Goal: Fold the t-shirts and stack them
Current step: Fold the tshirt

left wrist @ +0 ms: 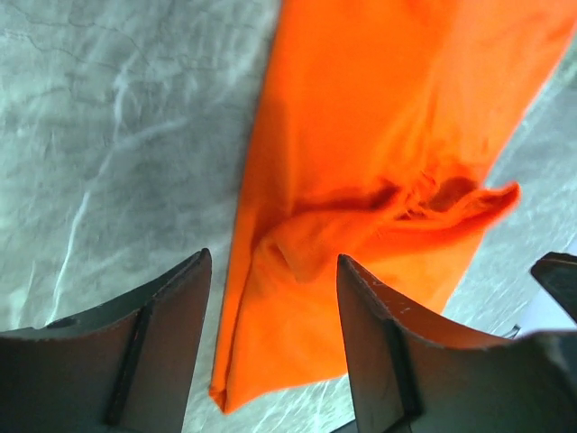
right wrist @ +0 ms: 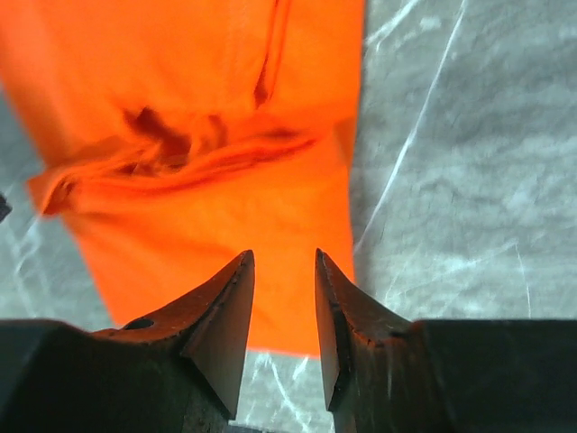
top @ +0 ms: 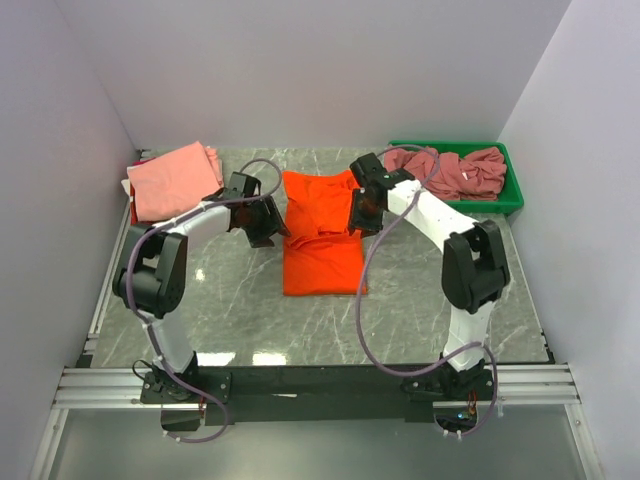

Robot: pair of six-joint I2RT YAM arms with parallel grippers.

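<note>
At the far left corner of the table [top: 230,315] I'm seeing the pink shirt [top: 172,180] lying folded flat, so I'm counting that one as done. Moving right, my left claw [left wrist: 275,262] is hovering partly open over the left edge of the orange shirt [top: 322,250], gripping nothing. That shirt is lying in the middle of the table, narrowed to a long strip, with a bunched ridge running across its middle. I'm judging it about half folded, with the crosswise fold not finished. My right claw [right wrist: 282,257] is hanging over the shirt's right edge, its jaws parted only a little and nothing between them. At the far right, the mauve shirts [top: 455,172] are sitting crumpled in the green bin [top: 500,205], not yet folded. So I'm reckoning one shirt is folded, one is under way, and the heap in the bin is waiting. After that, everything is needing stacking into one pile.
</note>
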